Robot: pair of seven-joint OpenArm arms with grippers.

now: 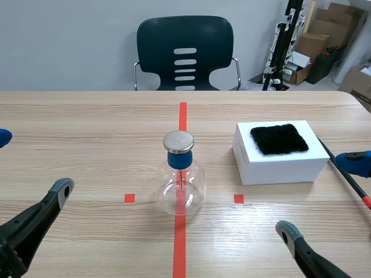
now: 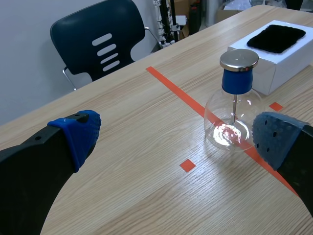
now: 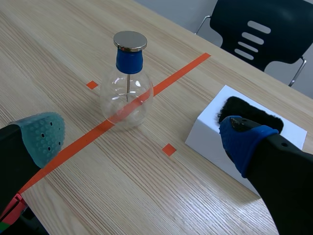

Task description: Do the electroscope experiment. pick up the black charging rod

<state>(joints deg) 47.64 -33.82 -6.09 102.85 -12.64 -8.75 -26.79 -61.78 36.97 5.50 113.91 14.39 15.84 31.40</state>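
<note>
Bright, even light leaves only soft shadows on the pale wooden table (image 1: 87, 174) and a glint on the clear round glass flask (image 2: 220, 122).

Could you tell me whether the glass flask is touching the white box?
Apart. The scene view shows bare table between the glass flask and the white box.

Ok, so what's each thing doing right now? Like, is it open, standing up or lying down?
Left gripper: open, holding nothing.
Right gripper: open, holding nothing.
Electroscope flask: standing upright, metal cap on top.
Black charging rod: lying flat on the table beside the white box, not picked up yet.
Black fur pad: lying flat on top of the white box.
</note>
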